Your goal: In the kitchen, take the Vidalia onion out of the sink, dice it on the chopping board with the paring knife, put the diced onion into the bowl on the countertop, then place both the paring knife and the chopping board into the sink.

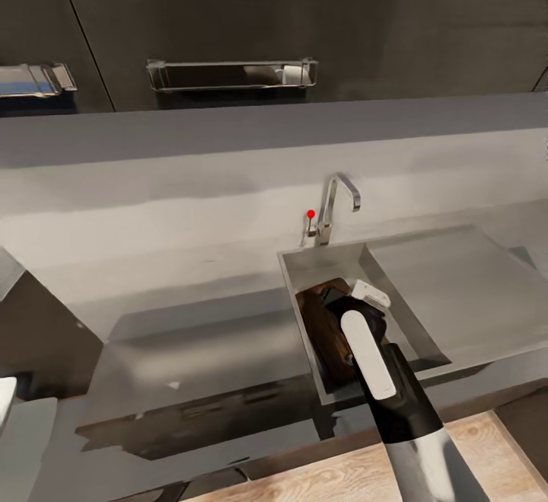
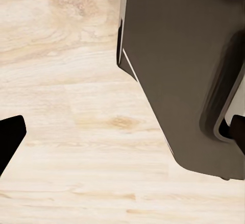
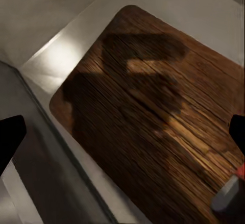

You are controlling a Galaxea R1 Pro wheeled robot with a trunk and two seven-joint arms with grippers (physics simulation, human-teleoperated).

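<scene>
The brown wooden chopping board (image 1: 323, 327) lies inside the grey steel sink (image 1: 301, 273), partly hidden by my right arm. My right gripper (image 1: 364, 298) hovers just above the board (image 3: 153, 112), open, with nothing between its dark fingertips (image 3: 9, 140). An orange-red and grey bit at the board's edge looks like the paring knife (image 3: 232, 188), mostly cut off by the frame. My left gripper (image 2: 122, 137) hangs open over the wooden floor (image 2: 66, 106). The Vidalia onion and the bowl are out of view. The grey countertop (image 1: 190, 289) runs to the left of the sink.
A tall chrome tap (image 1: 335, 205) with a red knob (image 1: 310, 214) stands behind the sink. The flat drainboard (image 1: 472, 281) lies to its right. Dark wall cabinets with metal handles (image 1: 232, 75) hang above. A dark body (image 2: 189, 71) stands beside my left gripper.
</scene>
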